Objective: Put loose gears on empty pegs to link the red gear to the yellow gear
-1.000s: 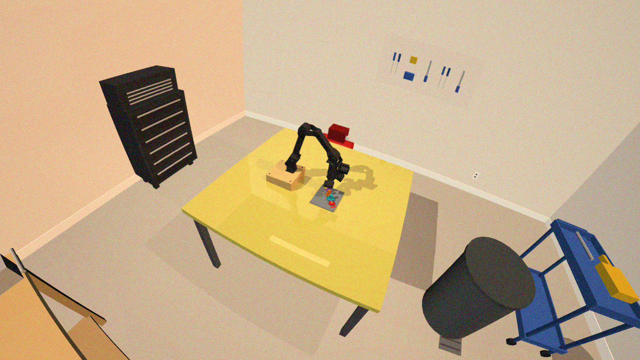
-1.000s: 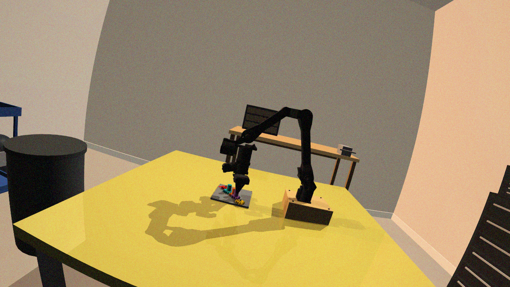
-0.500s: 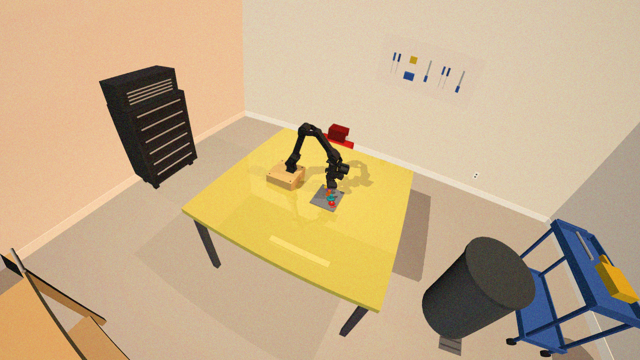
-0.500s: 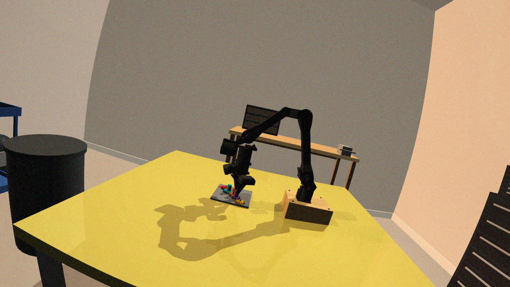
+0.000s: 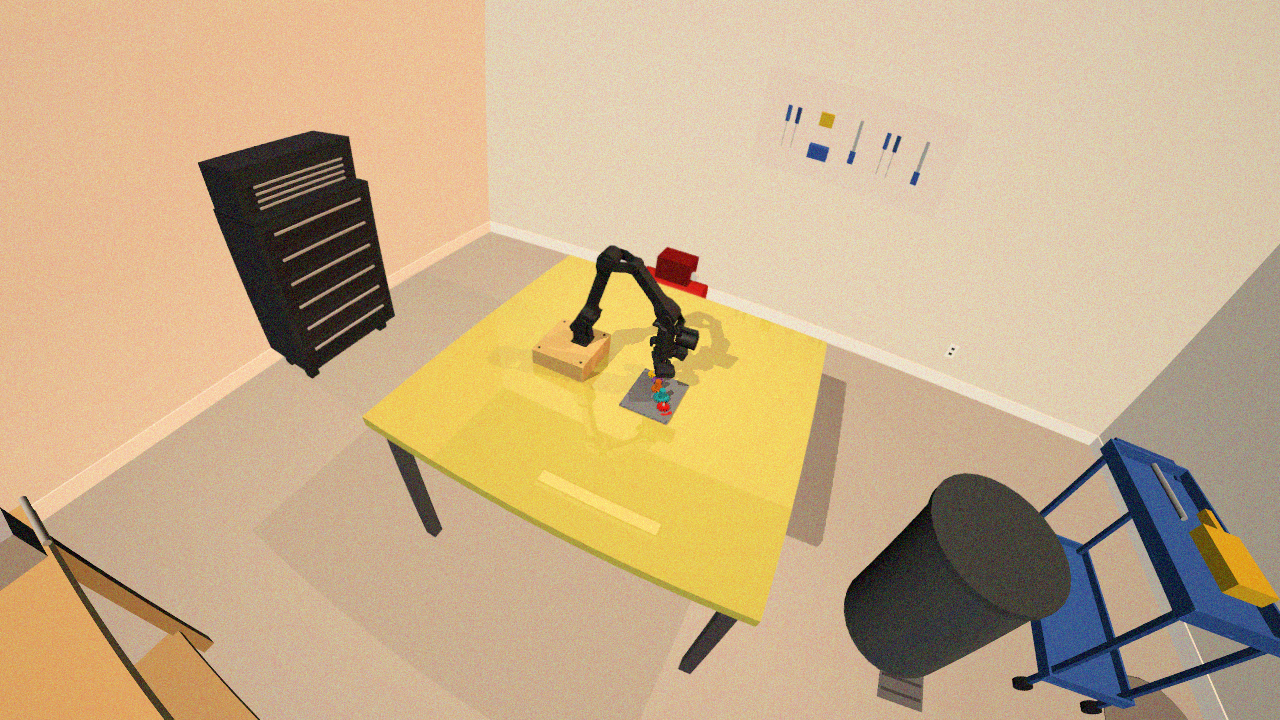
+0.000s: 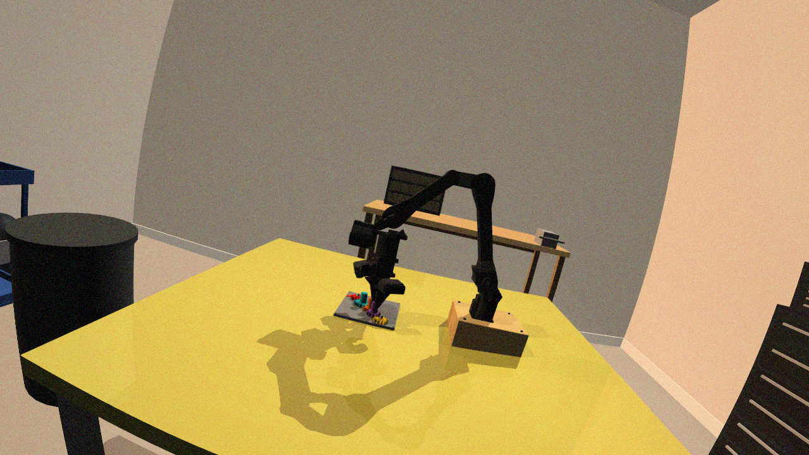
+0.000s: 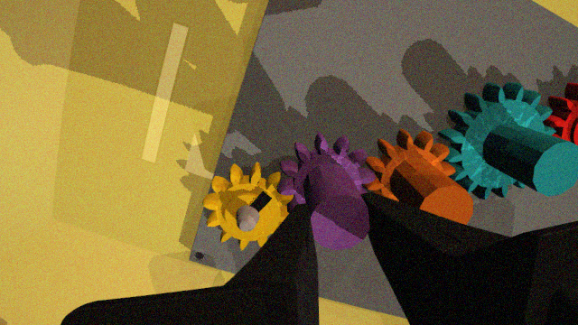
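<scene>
My gripper (image 5: 663,374) (image 6: 374,306) (image 7: 335,210) is shut on the handle of the purple gear (image 6: 372,311) (image 7: 340,232), low over the grey board (image 5: 637,405) (image 6: 346,314) (image 7: 361,45). The purple gear is between the yellow gear (image 6: 380,320) (image 7: 268,223) with its black stripe and the orange gear (image 5: 657,385) (image 7: 447,205), its teeth beside both. Its peg is hidden, and I cannot tell whether it is fully flat. The teal gear (image 5: 662,395) (image 6: 363,297) (image 7: 555,169) stands between the orange gear and the red gear (image 5: 663,407) (image 6: 354,296) (image 7: 562,106), which is cut off in the wrist view.
The board lies on the yellow table (image 5: 501,429) (image 6: 226,316). The arm's wooden base block (image 5: 563,362) (image 6: 489,342) stands beside it. The tall orange and teal handles stand close to my right finger in the wrist view. A black bin (image 5: 948,582) (image 6: 70,282) stands off the table.
</scene>
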Action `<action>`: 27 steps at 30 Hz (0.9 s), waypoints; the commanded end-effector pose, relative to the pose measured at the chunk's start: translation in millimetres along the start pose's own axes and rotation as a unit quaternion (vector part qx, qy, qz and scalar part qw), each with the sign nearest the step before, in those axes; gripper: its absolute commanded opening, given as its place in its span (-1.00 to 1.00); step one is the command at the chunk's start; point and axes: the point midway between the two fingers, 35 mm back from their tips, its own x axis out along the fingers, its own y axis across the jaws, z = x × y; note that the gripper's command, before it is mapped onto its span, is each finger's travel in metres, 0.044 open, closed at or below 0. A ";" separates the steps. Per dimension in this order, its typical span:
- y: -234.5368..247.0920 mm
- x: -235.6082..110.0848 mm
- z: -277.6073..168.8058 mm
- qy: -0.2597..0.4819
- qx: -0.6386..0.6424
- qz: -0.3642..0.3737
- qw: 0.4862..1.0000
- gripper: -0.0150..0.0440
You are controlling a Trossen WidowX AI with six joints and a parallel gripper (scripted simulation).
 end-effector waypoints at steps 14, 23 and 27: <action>-0.7 3.8 0.1 -0.001 0.191 -0.002 0.982 -0.49; -0.4 1.8 0.6 0.000 0.133 -0.002 0.991 -0.02; -0.7 -7.3 1.4 0.000 0.111 -0.002 0.994 -0.02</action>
